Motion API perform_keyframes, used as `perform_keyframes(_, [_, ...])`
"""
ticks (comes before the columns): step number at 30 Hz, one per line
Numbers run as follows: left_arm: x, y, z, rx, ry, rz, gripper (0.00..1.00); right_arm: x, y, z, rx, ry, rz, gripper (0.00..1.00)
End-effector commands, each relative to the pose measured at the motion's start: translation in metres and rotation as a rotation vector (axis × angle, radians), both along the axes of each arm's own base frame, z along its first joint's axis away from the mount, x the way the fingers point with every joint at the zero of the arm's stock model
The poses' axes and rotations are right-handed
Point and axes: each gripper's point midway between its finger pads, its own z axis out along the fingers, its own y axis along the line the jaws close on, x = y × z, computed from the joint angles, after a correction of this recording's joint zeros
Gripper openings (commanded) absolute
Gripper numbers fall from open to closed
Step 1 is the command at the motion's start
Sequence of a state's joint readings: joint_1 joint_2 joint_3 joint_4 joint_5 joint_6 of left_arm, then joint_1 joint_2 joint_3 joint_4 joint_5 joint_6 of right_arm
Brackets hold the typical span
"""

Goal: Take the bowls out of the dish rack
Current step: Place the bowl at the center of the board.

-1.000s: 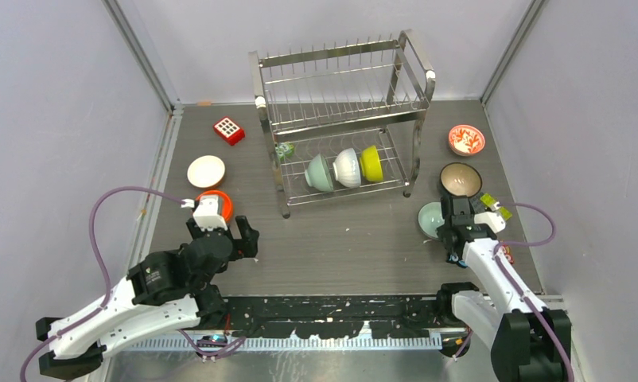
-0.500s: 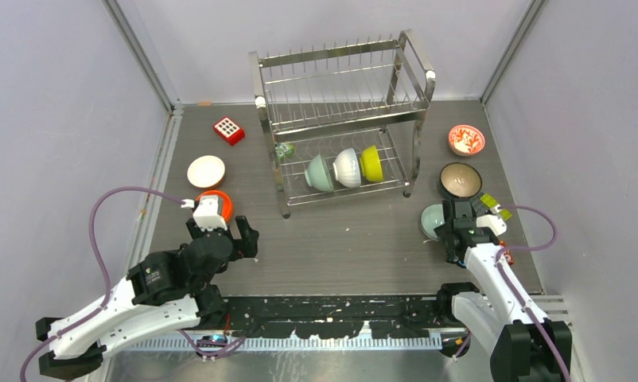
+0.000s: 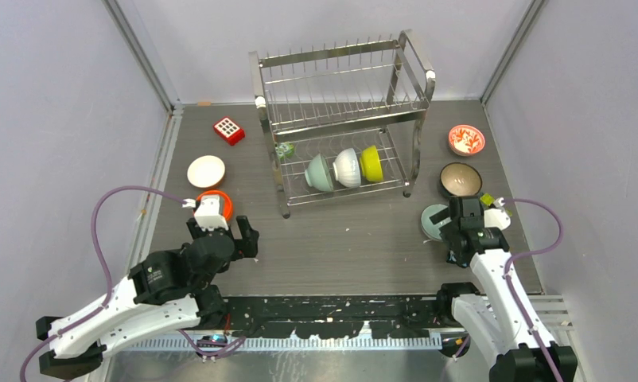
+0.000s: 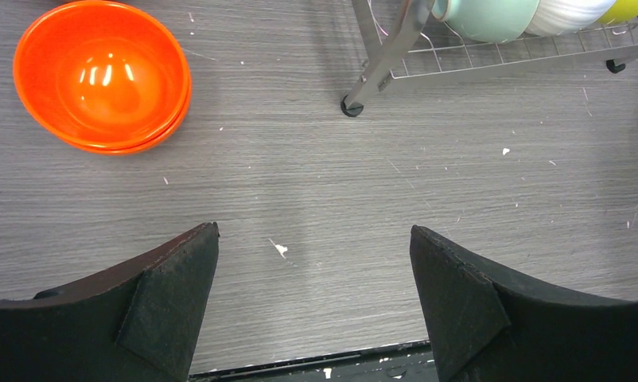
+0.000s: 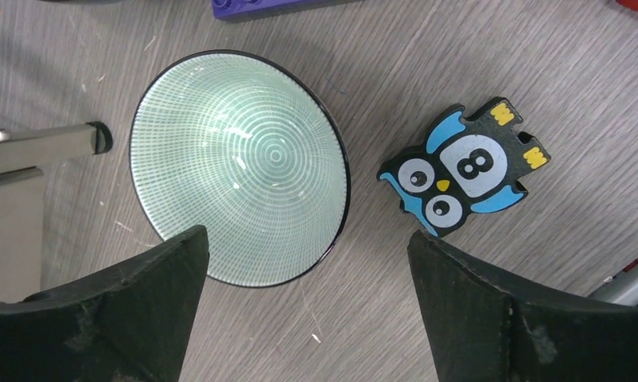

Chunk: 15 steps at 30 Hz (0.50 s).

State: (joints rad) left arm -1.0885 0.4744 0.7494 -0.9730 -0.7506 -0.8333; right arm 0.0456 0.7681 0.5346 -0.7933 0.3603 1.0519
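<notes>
Teal bowl (image 5: 240, 167) on table (image 5: 395, 48) | right gripper (image 5: 308, 235) apart — lift straight, seemingly clear of rim | left gripper (image 4: 314, 229) apart, empty

The table (image 4: 340, 199) is grey with a streaky wood grain. The orange bowl (image 4: 101, 76) is plain and glossy. The ringed bowl (image 5: 240, 167) is pale teal with fine white rings and crossing lines, edged in black. The owl toy (image 5: 463, 171) is black, blue and white, with yellow tips and a black 8. In the silver dish rack (image 3: 344, 126) sit a mint bowl (image 3: 319, 173), a white bowl (image 3: 347, 167) and a lime-yellow bowl (image 3: 371, 162).
</notes>
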Motion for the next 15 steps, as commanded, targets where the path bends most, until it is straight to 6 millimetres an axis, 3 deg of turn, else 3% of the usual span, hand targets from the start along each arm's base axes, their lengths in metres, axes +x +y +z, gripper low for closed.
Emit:
perform_keyframes(1, [0.003,0.004,0.005,-0.001,-0.018,0.031,0.92,0.002,0.0,0.027,-0.017,-0.031,0.042,1.0])
perform_keyframes(10, [0.003,0.003,0.004,0.011,-0.012,0.027,0.92,0.003,0.0,0.082,-0.049,-0.116,0.098,1.0])
perform_keyframes(15, [0.003,0.002,0.003,0.017,-0.01,0.024,0.92,0.014,0.006,0.132,-0.095,-0.224,0.189,1.0])
